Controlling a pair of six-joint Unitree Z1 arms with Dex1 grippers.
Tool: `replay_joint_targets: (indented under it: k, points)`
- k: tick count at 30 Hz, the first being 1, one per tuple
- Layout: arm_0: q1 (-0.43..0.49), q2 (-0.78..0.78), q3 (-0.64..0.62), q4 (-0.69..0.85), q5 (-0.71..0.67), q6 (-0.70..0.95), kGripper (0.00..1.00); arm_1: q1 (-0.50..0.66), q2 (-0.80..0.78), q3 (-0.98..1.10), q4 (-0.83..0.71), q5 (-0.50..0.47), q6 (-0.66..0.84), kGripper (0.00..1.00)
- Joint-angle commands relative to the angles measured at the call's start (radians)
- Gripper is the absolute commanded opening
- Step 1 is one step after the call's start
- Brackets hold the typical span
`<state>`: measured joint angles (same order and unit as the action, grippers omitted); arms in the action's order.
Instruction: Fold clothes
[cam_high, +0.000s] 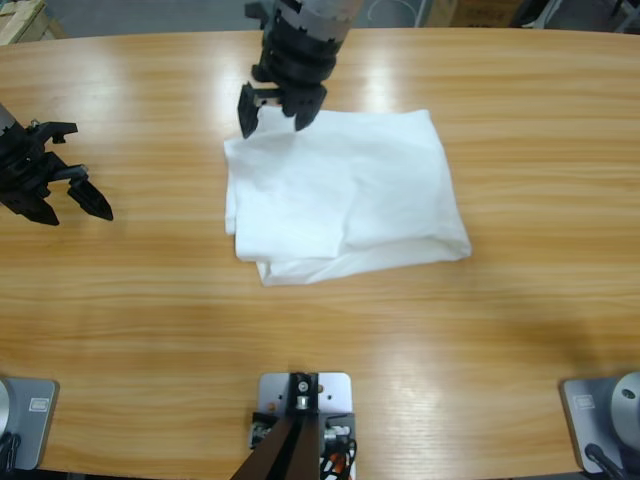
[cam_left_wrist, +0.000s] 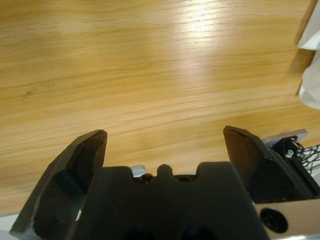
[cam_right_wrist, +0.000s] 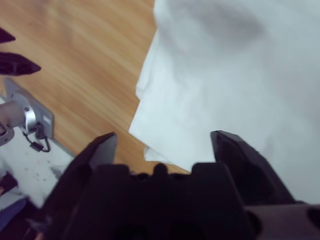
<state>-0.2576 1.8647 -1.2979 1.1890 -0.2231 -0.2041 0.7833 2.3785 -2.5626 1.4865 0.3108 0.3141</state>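
T-shirt (cam_high: 345, 195): white, folded, mid-table (cam_high: 150, 330).
Right gripper (cam_high: 272, 115): jaws apart, over the shirt's upper-left corner.
Left gripper (cam_high: 75, 198): jaws apart, holding nothing, over bare wood.

T-shirt (cam_high: 345, 195) thin soft white cloth, matt; table (cam_high: 150, 300) wood, smooth, glossy; grippers' bodies matt black.

Plain white T-shirt (cam_high: 345, 195) — wooden table (cam_high: 150, 300) orange-tan, streaked grain — both hands black.

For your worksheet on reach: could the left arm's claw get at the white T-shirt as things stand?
Probably yes: the left claw is open over bare table, with nothing between it and the folded T-shirt. The right claw hovers at its far corner.
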Motion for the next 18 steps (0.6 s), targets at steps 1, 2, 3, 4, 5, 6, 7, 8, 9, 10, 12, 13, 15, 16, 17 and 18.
replay_joint_targets:
  k: [1, 2, 3, 4, 5, 6, 7, 8, 9, 10, 12, 13, 15, 16, 17, 18]
  points:
    - [-0.008, 0.028, 0.017, -0.009, -0.018, -0.001, 0.916, -0.058, -0.228, 0.247, -0.085, -0.127, 0.062, 1.0]
    - [-0.008, 0.024, 0.018, -0.009, -0.018, -0.001, 0.918, -0.082, -0.287, 0.339, -0.153, -0.105, 0.064, 1.0]
    - [-0.008, 0.022, 0.018, -0.009, -0.018, -0.001, 0.918, -0.106, -0.339, 0.427, -0.212, -0.077, 0.069, 0.998]
    - [-0.008, 0.023, 0.018, -0.009, -0.018, -0.001, 0.917, -0.125, -0.39, 0.513, -0.263, -0.061, 0.073, 0.995]
    - [-0.008, 0.023, 0.018, -0.009, -0.018, -0.001, 0.917, -0.14, -0.439, 0.599, -0.311, -0.053, 0.078, 0.991]
    - [-0.008, 0.022, 0.019, -0.009, -0.018, -0.001, 0.917, -0.155, -0.487, 0.69, -0.365, -0.042, 0.086, 0.991]
    - [-0.008, 0.02, 0.019, -0.009, -0.018, -0.001, 0.917, -0.172, -0.537, 0.793, -0.432, -0.022, 0.095, 0.991]
    - [-0.008, 0.019, 0.019, -0.009, -0.018, -0.001, 0.916, -0.194, -0.591, 0.904, -0.511, 0.001, 0.106, 0.986]
    - [-0.009, 0.019, 0.02, -0.009, -0.018, -0.001, 0.918, -0.218, -0.642, 1.013, -0.592, 0.034, 0.114, 0.978]
    - [-0.009, 0.019, 0.02, -0.009, -0.018, 0.0, 0.916, -0.25, -0.686, 1.12, -0.674, 0.079, 0.121, 0.977]
    - [-0.016, 0.018, 0.02, -0.008, -0.018, 0.0, 0.917, -0.331, -0.761, 1.317, -0.814, 0.156, 0.123, 0.968]
    - [-0.024, 0.017, 0.021, -0.008, -0.018, 0.0, 0.917, -0.376, -0.795, 1.407, -0.876, 0.186, 0.122, 0.968]
    - [-0.039, 0.015, 0.022, -0.008, -0.018, 0.0, 0.915, -0.461, -0.831, 1.57, -1.005, 0.254, 0.116, 0.968]
    - [-0.049, 0.018, 0.022, -0.009, -0.018, 0.0, 0.915, -0.494, -0.838, 1.638, -1.062, 0.279, 0.111, 0.968]
    - [-0.055, 0.019, 0.021, -0.008, -0.019, 0.002, 0.918, -0.523, -0.841, 1.711, -1.125, 0.293, 0.111, 0.968]
    - [-0.061, 0.021, 0.02, -0.008, -0.019, 0.002, 0.918, -0.54, -0.837, 1.761, -1.171, 0.304, 0.111, 0.967]
